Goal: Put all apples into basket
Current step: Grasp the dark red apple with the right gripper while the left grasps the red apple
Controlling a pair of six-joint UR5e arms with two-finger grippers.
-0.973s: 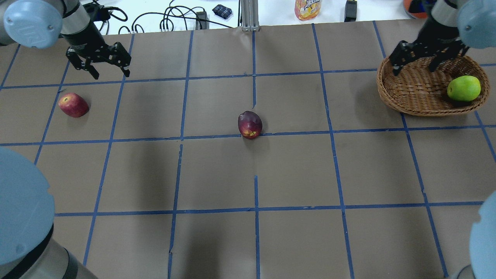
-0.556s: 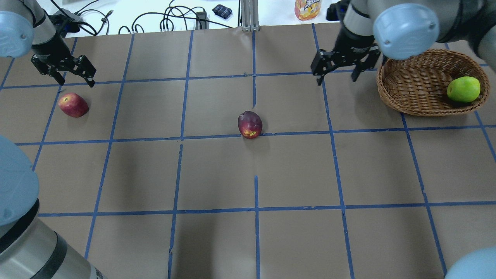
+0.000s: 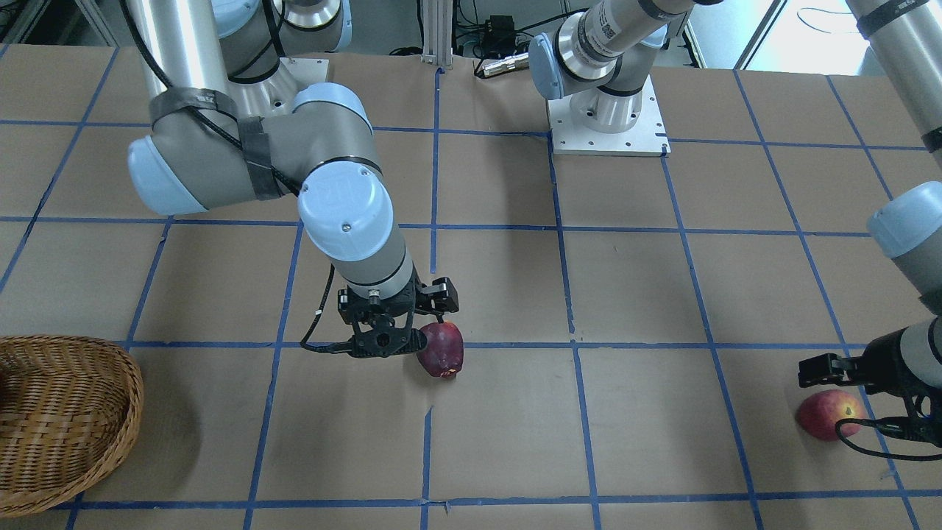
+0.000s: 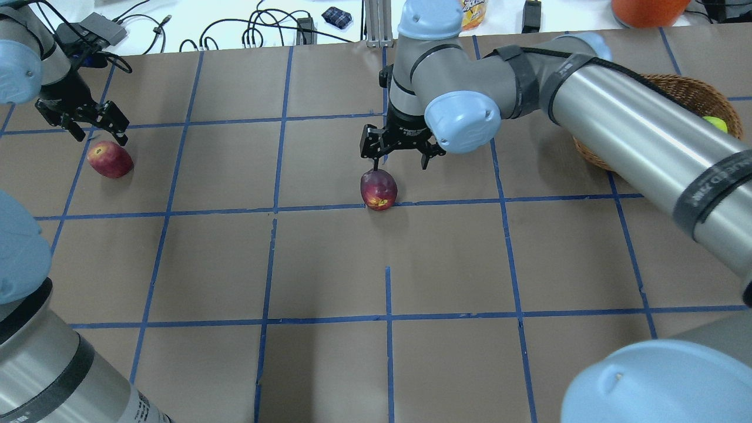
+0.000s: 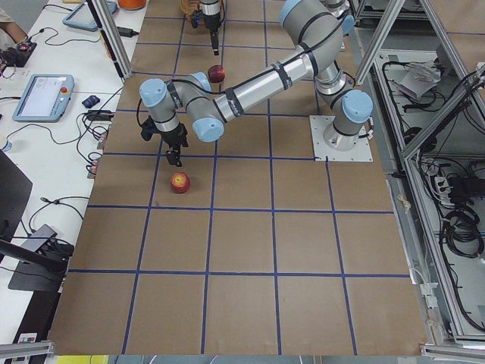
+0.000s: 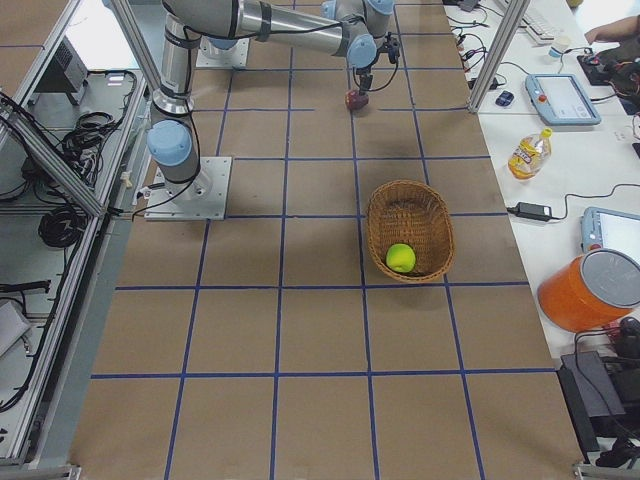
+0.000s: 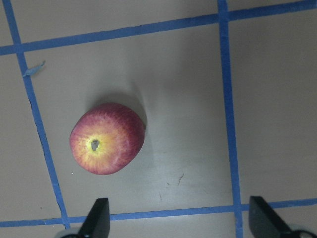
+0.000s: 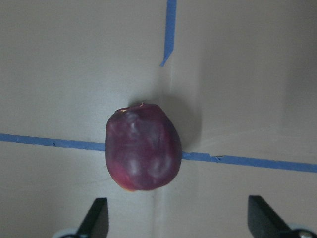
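The dark maroon apple (image 4: 379, 189) lies at the table's middle on a blue tape line, also in the right wrist view (image 8: 142, 147). My right gripper (image 4: 399, 164) hovers open just above and beyond it. The red apple (image 4: 110, 159) lies at the far left, also in the left wrist view (image 7: 107, 138). My left gripper (image 4: 100, 134) is open just beyond it. The yellow-green apple (image 6: 400, 258) lies in the wicker basket (image 6: 408, 230) at the far right. In the overhead view my right arm hides most of the basket (image 4: 699, 94).
My right arm's long link (image 4: 634, 129) stretches over the table's right half. Cables (image 4: 258, 29), a bottle (image 4: 470, 14) and an orange container (image 4: 646, 9) lie beyond the far edge. Blue tape lines grid the brown table (image 4: 446, 264).
My right gripper has swung left from over the basket to just above the maroon apple. My left gripper has moved left and come down close to the red apple. The apples have not moved.
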